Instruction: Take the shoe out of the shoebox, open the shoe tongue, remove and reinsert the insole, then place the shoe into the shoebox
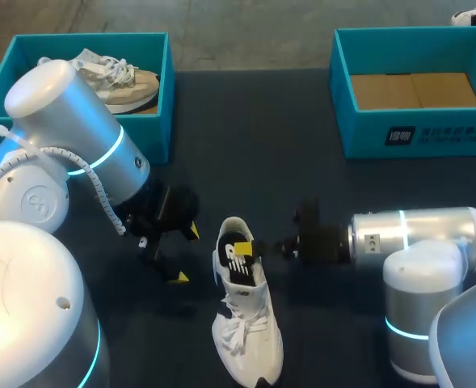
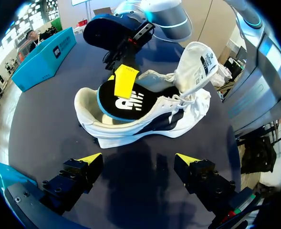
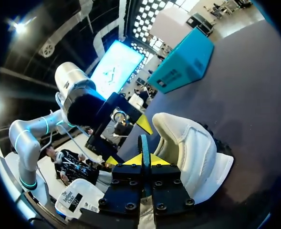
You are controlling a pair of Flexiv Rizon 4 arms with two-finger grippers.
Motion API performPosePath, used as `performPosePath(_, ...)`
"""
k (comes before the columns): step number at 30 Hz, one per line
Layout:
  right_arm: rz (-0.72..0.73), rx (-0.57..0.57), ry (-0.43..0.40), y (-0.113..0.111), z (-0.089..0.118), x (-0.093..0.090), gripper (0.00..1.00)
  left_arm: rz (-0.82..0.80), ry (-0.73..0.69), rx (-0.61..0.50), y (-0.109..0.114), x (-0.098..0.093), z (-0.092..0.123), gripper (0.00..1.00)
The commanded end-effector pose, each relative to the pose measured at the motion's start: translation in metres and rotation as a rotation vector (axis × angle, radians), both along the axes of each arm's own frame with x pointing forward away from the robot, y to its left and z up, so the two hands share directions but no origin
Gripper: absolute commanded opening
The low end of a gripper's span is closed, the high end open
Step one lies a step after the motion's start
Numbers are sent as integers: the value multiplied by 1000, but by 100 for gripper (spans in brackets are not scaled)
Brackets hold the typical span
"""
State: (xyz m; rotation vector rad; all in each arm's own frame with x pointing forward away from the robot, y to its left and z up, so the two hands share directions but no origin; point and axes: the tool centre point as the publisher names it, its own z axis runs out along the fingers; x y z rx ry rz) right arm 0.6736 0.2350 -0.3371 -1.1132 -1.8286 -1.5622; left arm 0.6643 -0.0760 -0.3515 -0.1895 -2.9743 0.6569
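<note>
A white shoe [image 1: 250,339] lies on the dark table, toe toward me, with its tongue [image 2: 197,67] folded open. The black, blue-edged insole [image 1: 239,267] sticks up out of the heel opening. My right gripper [image 1: 250,248] comes in from the right and is shut on the insole's edge [image 3: 143,143], its yellow tips pinching it [image 3: 143,160]. My left gripper [image 1: 185,255] hovers just left of the heel, open and empty. In the left wrist view its fingers [image 2: 140,160] stand wide apart, short of the shoe's side [image 2: 145,124].
A teal box [image 1: 92,37] at the back left holds a beige shoe [image 1: 120,81]. A second teal box [image 1: 431,133] at the back right shows only its cardboard floor. Both arms' bodies crowd the front corners.
</note>
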Motion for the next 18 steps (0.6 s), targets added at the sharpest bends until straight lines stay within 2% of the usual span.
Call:
performPosePath(1, -14, -12, -17, 0, 10, 0, 46, 1, -3, -1, 1, -2, 0, 100)
performPosePath(2, -19, -15, -23, -1, 11, 1, 49, 1, -3, -1, 1, -2, 0, 100)
performPosePath(3, -24, -16, -33, -1, 13, 2, 60, 1, -3, -1, 1, -2, 0, 100)
performPosePath(4, -30, -16, -42, -2, 14, 3, 82, 1, -3, -1, 1, -2, 0, 100)
performPosePath(5, -34, -16, -45, -2, 15, 4, 86, 1, -3, -1, 1, -2, 0, 100)
performPosePath(18, -68, -50, -74, -13, 29, 12, 82, 1, -3, -1, 1, -2, 0, 100)
